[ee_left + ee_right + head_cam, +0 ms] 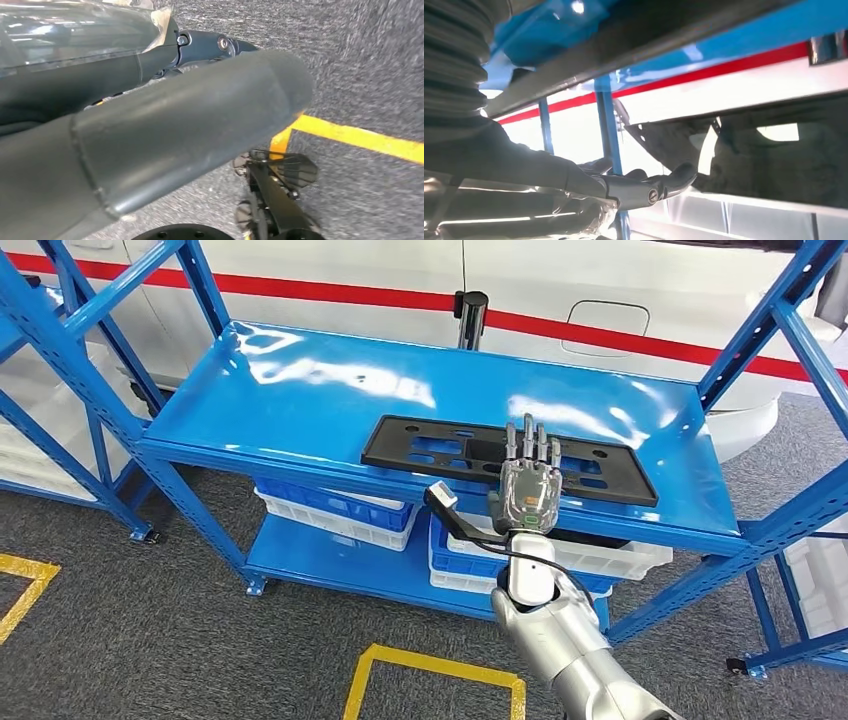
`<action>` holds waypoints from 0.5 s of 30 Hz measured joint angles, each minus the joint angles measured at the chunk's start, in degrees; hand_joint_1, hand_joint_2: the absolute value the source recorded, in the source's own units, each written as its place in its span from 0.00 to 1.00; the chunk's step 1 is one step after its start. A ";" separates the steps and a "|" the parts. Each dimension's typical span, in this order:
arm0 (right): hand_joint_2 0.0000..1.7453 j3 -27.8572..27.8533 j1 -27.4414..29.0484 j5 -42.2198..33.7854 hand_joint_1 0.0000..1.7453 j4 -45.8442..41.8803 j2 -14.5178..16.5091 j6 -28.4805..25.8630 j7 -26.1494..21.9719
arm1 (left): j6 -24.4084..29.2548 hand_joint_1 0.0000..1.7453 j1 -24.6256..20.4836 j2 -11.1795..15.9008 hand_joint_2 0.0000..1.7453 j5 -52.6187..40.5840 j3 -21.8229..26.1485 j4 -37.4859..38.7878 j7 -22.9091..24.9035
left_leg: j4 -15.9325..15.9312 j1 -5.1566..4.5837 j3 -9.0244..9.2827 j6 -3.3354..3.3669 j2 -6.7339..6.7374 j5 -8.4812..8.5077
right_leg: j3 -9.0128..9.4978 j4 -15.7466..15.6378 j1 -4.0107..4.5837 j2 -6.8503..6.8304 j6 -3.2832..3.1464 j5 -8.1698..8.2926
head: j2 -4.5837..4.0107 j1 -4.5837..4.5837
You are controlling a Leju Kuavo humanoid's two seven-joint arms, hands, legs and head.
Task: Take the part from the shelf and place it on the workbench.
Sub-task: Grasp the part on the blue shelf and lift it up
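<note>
Fingers [530, 445] of the right hand [527, 490], low and right of centre, point forward, straight and spread, near the black part [505, 457] on the blue shelf [300, 390], gripping nothing.

Grey carpet floor [150, 640] with yellow tape lines [430, 665]; white car behind red belt [330, 292]; glare overhead.

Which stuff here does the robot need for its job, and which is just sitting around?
Needed:
- black part lying flat on the blue shelf
- right hand, fingers near the part's front edge

Just around:
- white and blue bins underneath
- yellow floor lines
</note>
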 joint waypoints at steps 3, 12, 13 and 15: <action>1.00 -0.07 0.57 0.00 0.00 -1.45 -1.15 0.52 1.64 | -0.39 0.00 -0.11 0.00 0.00 -0.82 0.04 0.00 -0.11 | -0.07 -0.36 0.87 -0.80 -0.17 -1.04 | 2.18 -4.97 0.66 -0.08 -1.08 2.44 | 0.00 0.01; 1.00 3.18 2.07 0.04 0.00 -3.13 -2.93 2.72 5.20 | -0.28 0.00 -0.11 0.04 0.00 -2.69 0.02 -0.09 -0.86 | 15.09 0.49 -7.92 -3.09 0.49 -6.43 | 4.86 -5.95 -0.06 0.18 -4.05 1.10 | 0.00 -0.14; 1.00 3.54 2.15 0.04 0.00 -3.13 -3.02 2.80 5.33 | -0.21 0.00 -0.09 0.05 0.00 -2.72 0.02 -0.09 -0.91 | 13.54 0.61 -7.77 -3.15 0.56 -4.61 | 5.20 -5.95 -0.08 0.26 -3.96 0.86 | 0.00 -0.14; 1.00 4.05 2.18 0.04 0.00 -3.13 -3.22 2.85 5.47 | -0.10 0.00 -0.12 0.09 0.00 -2.74 0.02 -0.09 -0.97 | 6.44 0.78 -5.14 -3.09 0.74 0.01 | 5.94 -5.89 -0.03 0.41 -3.48 0.27 | 0.00 -0.16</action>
